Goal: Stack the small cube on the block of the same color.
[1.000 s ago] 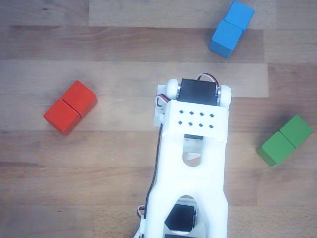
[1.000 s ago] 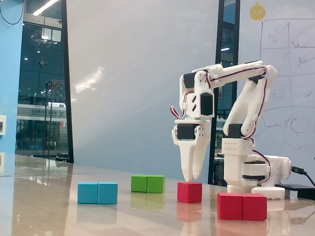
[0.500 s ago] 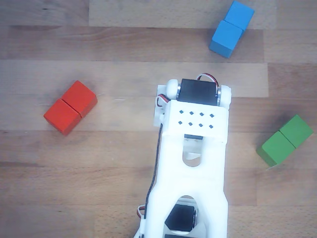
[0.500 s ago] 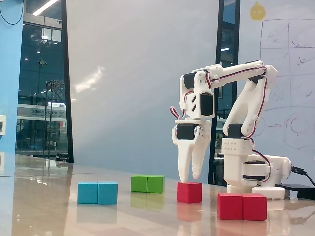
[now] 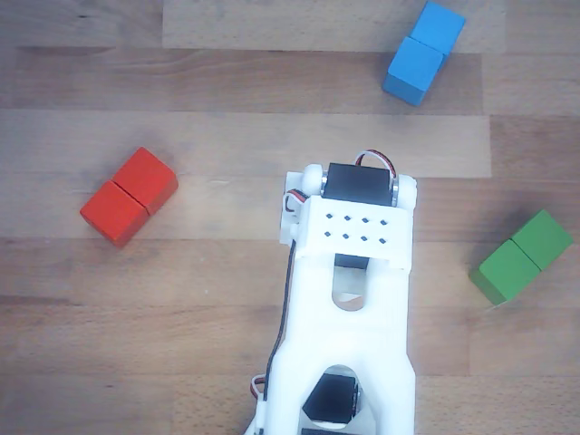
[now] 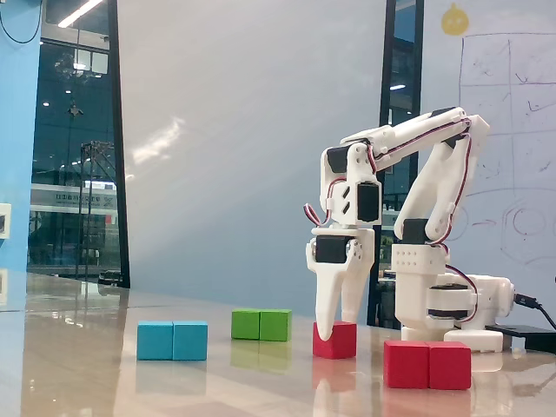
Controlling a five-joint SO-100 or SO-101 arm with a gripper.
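The task is at the grasp stage; lifting and stacking remain. In the fixed view the gripper [image 6: 336, 327] stands with its jaws parted around the cube [image 6: 339, 340], one finger in front of the cube's left edge — closure on it is not evident. The cube rests on the table [image 6: 104, 365], just left of the block [image 6: 427, 364]. The other view hides the cube under the arm, yet shows the block [image 5: 129, 197] lying far left, top bare.
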